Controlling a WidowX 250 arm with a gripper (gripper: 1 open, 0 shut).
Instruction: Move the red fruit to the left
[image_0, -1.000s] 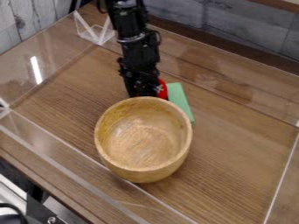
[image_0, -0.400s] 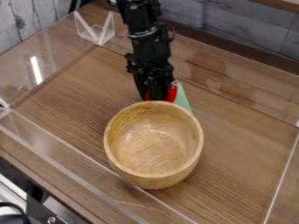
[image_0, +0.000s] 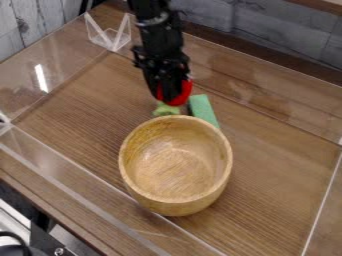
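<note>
The red fruit (image_0: 175, 92), small and bright red with a green leafy base hanging below it, is lifted just off the wooden table (image_0: 80, 110). My black gripper (image_0: 167, 97) points almost straight down and is shut on the red fruit. It hovers behind the far rim of the wooden bowl (image_0: 175, 165), slightly left of the flat green block (image_0: 203, 110). The fingers hide part of the fruit.
The light wooden bowl sits in the middle foreground, right in front of the gripper. The green block lies against the bowl's far right rim. Clear plastic walls (image_0: 40, 75) ring the table. A clear plastic stand (image_0: 110, 35) is at the back left.
The gripper has risen and shifted left with the red fruit in it, uncovering more of the green block. The bowl sits slightly further right and nearer than a second ago.
</note>
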